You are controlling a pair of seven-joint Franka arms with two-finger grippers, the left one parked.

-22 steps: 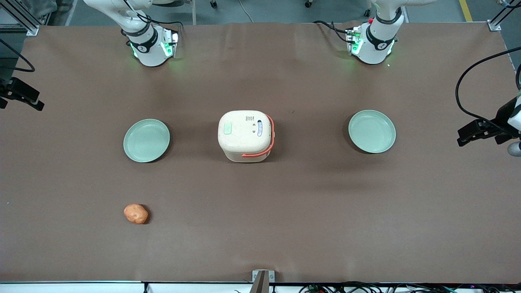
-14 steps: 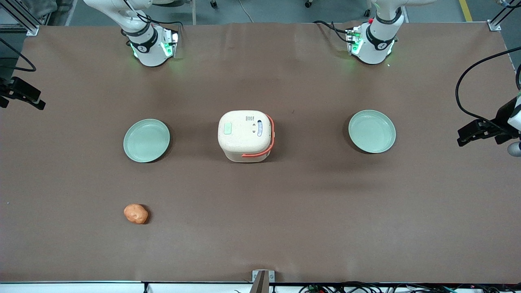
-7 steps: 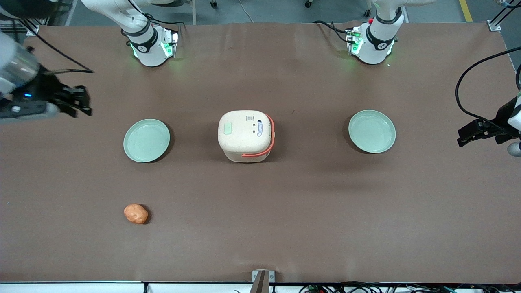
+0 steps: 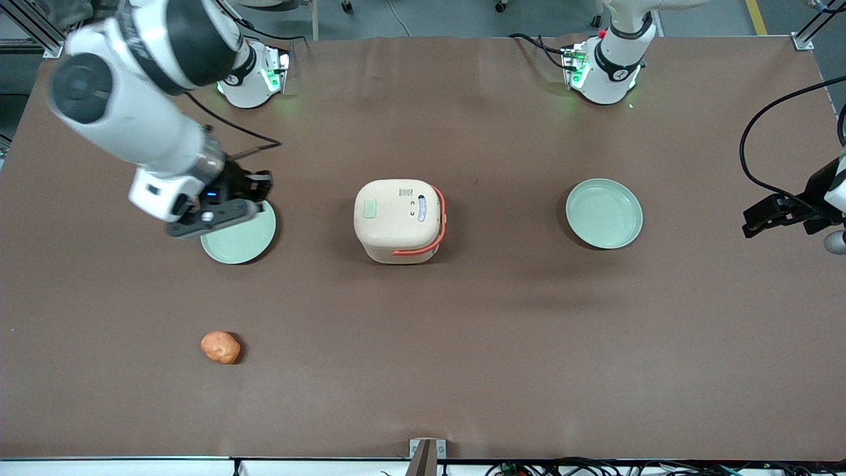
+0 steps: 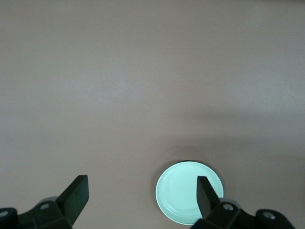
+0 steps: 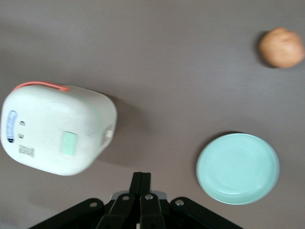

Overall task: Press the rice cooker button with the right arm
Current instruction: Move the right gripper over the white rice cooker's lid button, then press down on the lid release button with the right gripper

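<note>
The cream rice cooker stands mid-table with its lid down and its orange-red handle folded against its side. The mint-green button sits on the lid, on the edge toward the working arm. The right arm's gripper hovers over the plate beside the cooker, well apart from the button, with its fingers shut on nothing. In the right wrist view the shut gripper points toward the table between the rice cooker, whose button shows on the lid, and the plate.
A second pale green plate lies toward the parked arm's end and shows as the plate in the left wrist view. An orange-brown lump lies nearer the front camera than the first plate; it shows as the lump.
The right arm has swung in from the working arm's end of the table, and its gripper is now above the plate beside the cooker. The cooker, plates and lump have not moved.
</note>
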